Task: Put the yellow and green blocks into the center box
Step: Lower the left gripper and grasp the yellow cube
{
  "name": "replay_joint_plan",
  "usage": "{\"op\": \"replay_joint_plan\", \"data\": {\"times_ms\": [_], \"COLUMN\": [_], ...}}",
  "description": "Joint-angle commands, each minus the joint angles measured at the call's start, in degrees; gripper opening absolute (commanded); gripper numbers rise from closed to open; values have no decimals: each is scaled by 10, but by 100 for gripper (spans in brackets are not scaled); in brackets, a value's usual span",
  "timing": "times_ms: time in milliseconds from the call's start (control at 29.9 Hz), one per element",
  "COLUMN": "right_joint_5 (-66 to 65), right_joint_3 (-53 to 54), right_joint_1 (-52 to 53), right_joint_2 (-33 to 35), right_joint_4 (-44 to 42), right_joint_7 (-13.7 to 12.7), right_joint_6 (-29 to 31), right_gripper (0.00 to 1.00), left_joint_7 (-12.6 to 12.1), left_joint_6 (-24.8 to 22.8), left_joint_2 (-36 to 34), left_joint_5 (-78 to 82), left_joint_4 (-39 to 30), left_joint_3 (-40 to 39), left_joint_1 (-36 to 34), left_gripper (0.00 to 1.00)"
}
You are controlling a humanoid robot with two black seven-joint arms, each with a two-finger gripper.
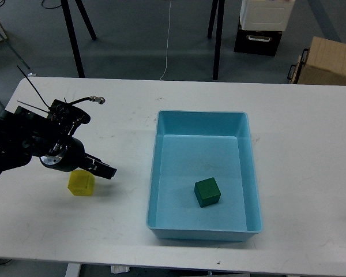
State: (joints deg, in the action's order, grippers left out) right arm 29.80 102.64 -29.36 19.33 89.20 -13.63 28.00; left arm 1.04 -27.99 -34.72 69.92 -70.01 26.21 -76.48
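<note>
Since the green block (pixel 207 192) already sits on the floor of the light blue tray (pixel 159 173), toward its near side, what remains for you is the yellow block (pixel 81 182). It rests on the white table (pixel 300 150), well to the left of the tray and apart from it.

Your left gripper (pixel 104 169) is the only one in view and clearly the nearer arm. Its dark fingers point right and slightly toward you, ending just above and to the right of the yellow block — so the cube lies down and left of the fingertips, half tucked under the wrist housing. Whether the fingers are spread or closed cannot be told from here; they read as one dark wedge, and nothing appears to be held.

Judging from this, you need the gripper brought back left and lowered over the cube before closing — then carried right across the tray's near-left wall.
</note>
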Motion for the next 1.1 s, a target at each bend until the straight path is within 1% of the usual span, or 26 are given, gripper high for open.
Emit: {"op": "replay_joint_plan", "data": {"times_ms": [0,201,402,669,904,1071], "right_joint_5": [0,0,-4,-11,-11,-11], "right_joint_3": [-3,-3,-4,-5,-5,-5], "right_joint_1": [-1,-2,-3,-4,-5,-5], "right_joint_2": [1,1,0,0,-4,-4], "right_joint_4": [0,0,0,0,0,0], "right_joint_7": [0,0,0,0,0,0], "right_joint_6": [0,0,0,0,0,0], "right_gripper": [100,100,100,100,100,100], "left_joint_7": [2,1,-1,-2,-3,1], "left_joint_6": [0,0,0,0,0,0], "left_joint_2": [1,-1,-7,-37,-39,-39], "left_joint_5": [0,1,7,34,34,33], "left_joint_4": [8,27,27,22,19,17], "left_joint_3": [1,1,1,-1,-2,-5], "left_joint_1": [13,28,39,63,70,70], "left_gripper": [100,100,100,100,100,100]}}
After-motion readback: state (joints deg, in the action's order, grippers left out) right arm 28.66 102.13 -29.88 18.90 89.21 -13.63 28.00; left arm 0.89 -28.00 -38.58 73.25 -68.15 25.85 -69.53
